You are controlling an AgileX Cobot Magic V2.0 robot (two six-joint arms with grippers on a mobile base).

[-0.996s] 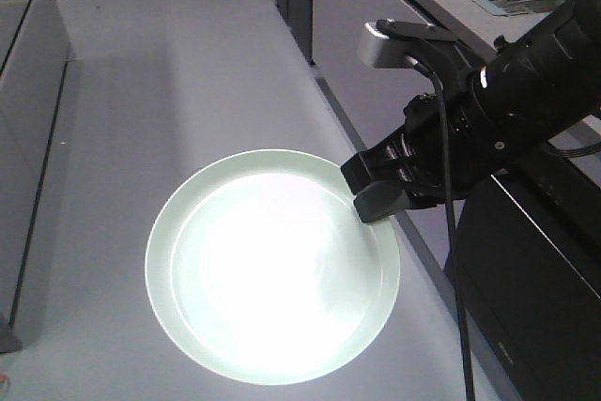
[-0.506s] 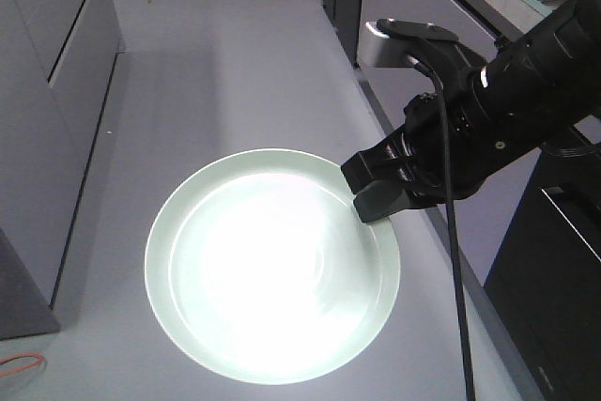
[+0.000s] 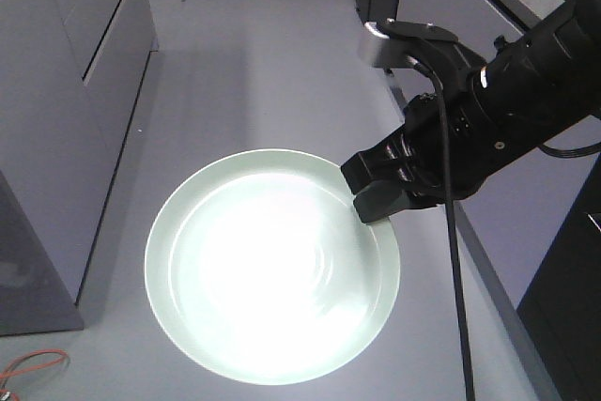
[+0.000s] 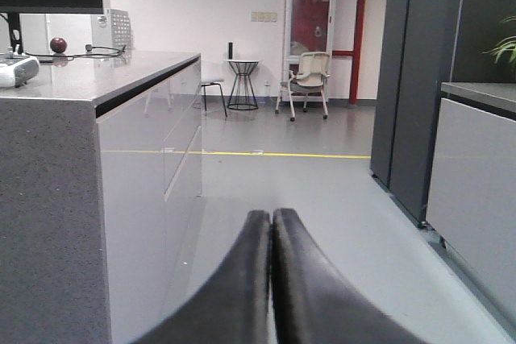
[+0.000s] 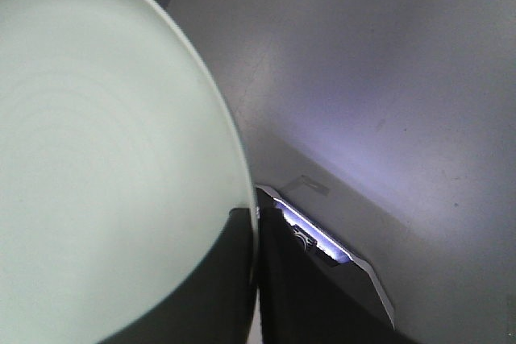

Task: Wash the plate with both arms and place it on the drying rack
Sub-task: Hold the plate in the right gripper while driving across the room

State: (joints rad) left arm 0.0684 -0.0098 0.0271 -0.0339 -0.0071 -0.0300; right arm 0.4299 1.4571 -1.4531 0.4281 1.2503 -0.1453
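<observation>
Plate: held over floor, rim pinched by right end effector. Left end effector: pressed together, empty. Change: surroundings swung past, rack now out of view; base apparently relocating.

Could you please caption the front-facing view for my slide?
Right gripper holding the mint-green plate at its edge over the grey floor.

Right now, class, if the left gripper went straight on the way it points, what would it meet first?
Nothing close: the left gripper points down an open aisle between the grey counter and dark cabinet. Perhaps the far chair or table; depth is unclear.
</observation>
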